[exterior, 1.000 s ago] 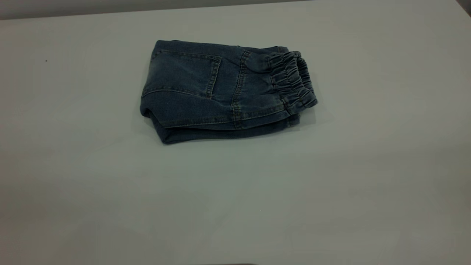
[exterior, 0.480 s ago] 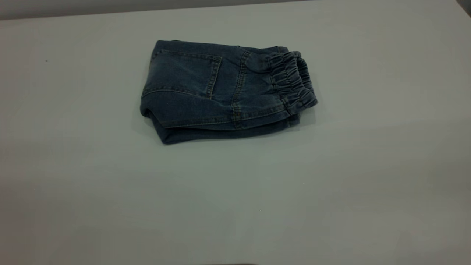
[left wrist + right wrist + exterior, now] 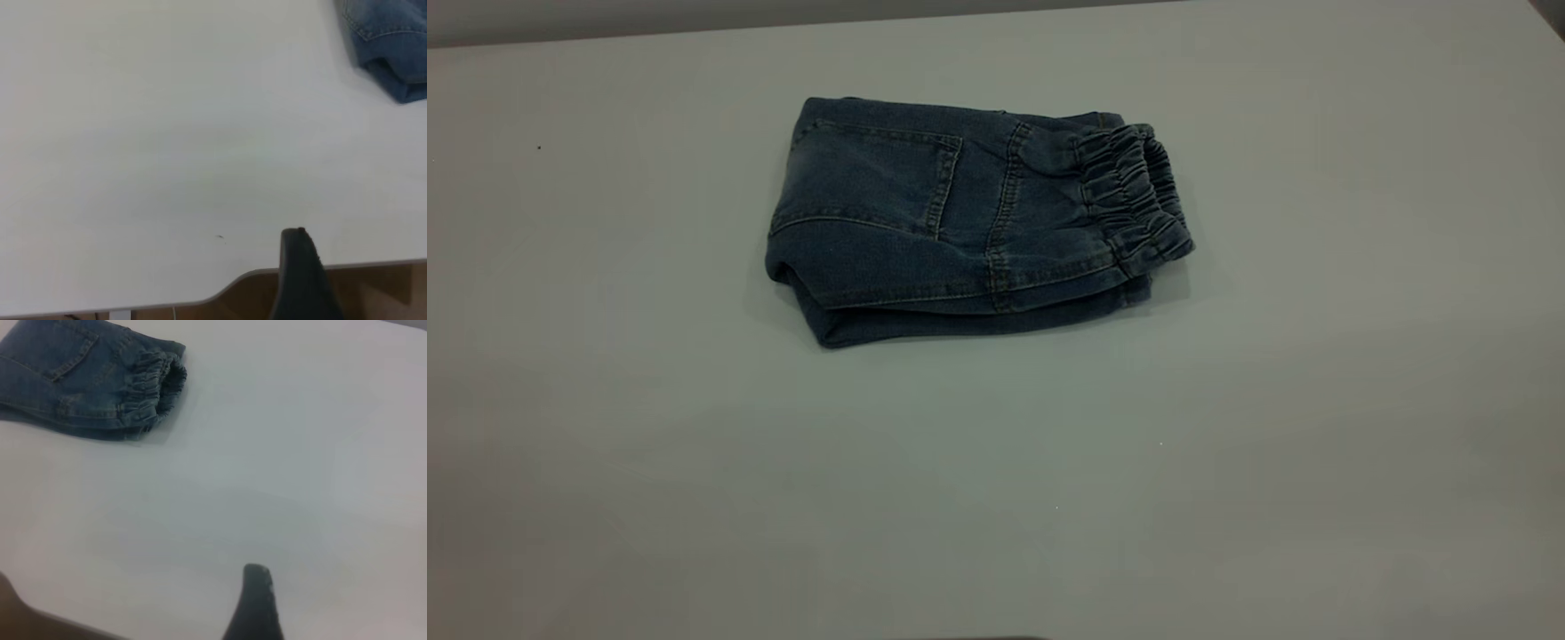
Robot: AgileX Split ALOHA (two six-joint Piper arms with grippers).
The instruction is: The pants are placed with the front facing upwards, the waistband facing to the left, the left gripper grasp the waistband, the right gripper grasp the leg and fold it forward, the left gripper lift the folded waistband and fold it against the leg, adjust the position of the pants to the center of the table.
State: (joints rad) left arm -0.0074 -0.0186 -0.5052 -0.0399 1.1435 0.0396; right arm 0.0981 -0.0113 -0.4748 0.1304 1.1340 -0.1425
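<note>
White table [image 3: 1316, 444] carried pants [image 3: 960, 222] folded in compact stack toward far edge, waistband [image 3: 1134, 200] at right. Folds judged done; only centring left, calling for nudge toward near edge. Left gripper [image 3: 300, 280], right gripper [image 3: 257, 607] well apart from denim, openness cannot tell. Stack unmoved versus earlier.

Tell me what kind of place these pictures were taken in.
Most likely a robot test bench or lab rather than a home. A large bare white table holds only one pair of small folded jeans, and a dark tip of the left hand and of the right hand shows at the table's edge.
</note>
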